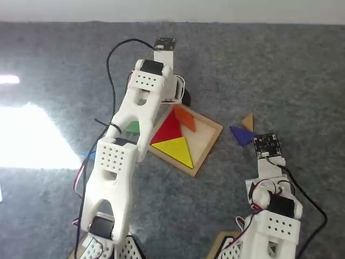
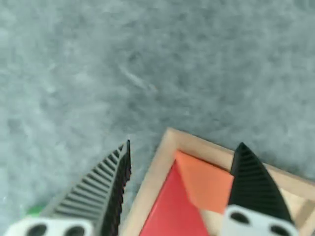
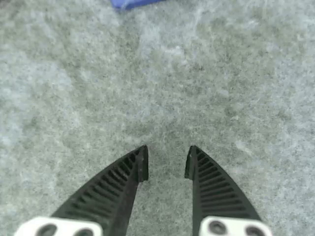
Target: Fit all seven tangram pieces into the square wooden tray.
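The square wooden tray (image 1: pixel 211 131) lies at mid-table, turned like a diamond. In it are a red triangle (image 1: pixel 168 130), a yellow triangle (image 1: pixel 177 148) and an orange piece (image 1: pixel 185 118). My left gripper (image 2: pixel 185 144) is open and hovers over the tray's far-left corner (image 2: pixel 170 135), straddling the orange piece (image 2: pixel 206 184) and the red triangle (image 2: pixel 170 209). A green piece (image 1: pixel 132 128) lies left of the tray, partly under the left arm. A blue piece (image 1: pixel 241 135) and a tan triangle (image 1: pixel 248 122) lie right of the tray. My right gripper (image 3: pixel 168 147) is open and empty over bare mat, just short of the blue piece (image 3: pixel 138 3).
The left arm (image 1: pixel 126 140) stretches across the mat left of the tray and hides what is under it. The right arm (image 1: pixel 272 210) stands at the near right. A bright glare patch (image 1: pixel 32 135) covers the mat's left side.
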